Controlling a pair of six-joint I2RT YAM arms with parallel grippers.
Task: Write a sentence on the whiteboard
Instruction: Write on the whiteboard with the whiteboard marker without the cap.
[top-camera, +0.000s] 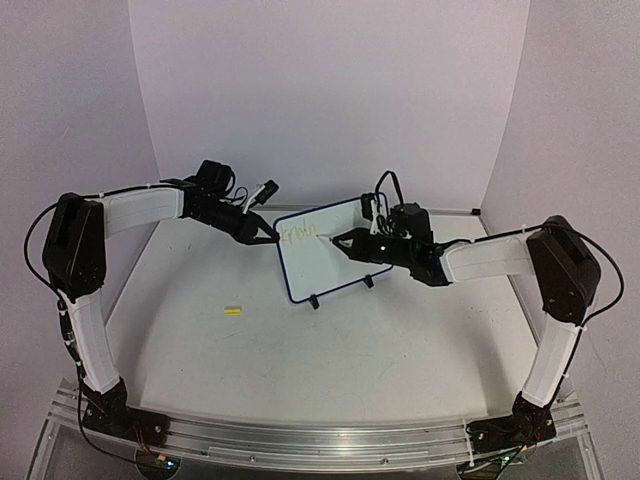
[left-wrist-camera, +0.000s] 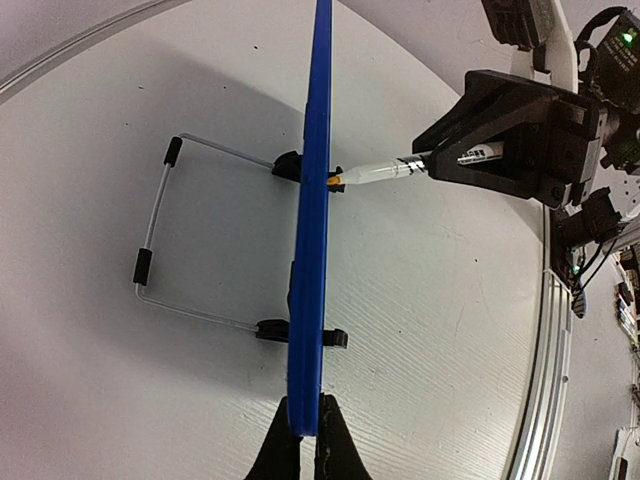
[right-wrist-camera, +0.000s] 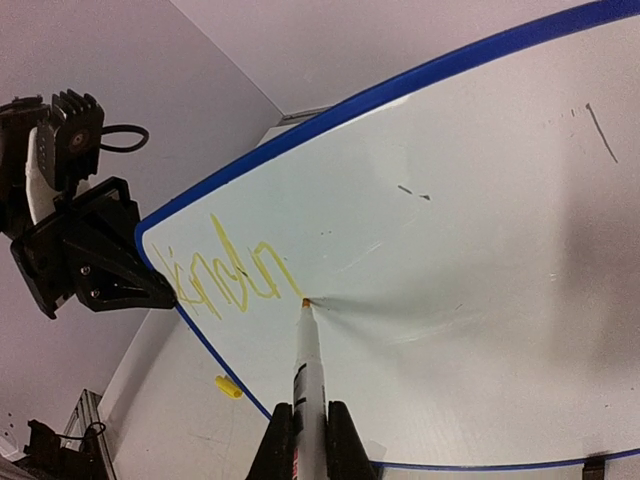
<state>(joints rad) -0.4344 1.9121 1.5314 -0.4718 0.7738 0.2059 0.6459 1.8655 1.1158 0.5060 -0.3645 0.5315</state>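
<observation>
Currently I have my left gripper (left-wrist-camera: 305, 440) pinched tight on the blue edge of the whiteboard (top-camera: 322, 258), which stands tilted on its wire stand (left-wrist-camera: 160, 230) near the middle of the table (top-camera: 400, 330). My right gripper (right-wrist-camera: 308, 440) is clamped on a marker (right-wrist-camera: 308, 350), its tip touching the board at the end of the yellow writing (right-wrist-camera: 225, 275). A small yellow piece (top-camera: 233, 311) lies on the table, left of the board.
</observation>
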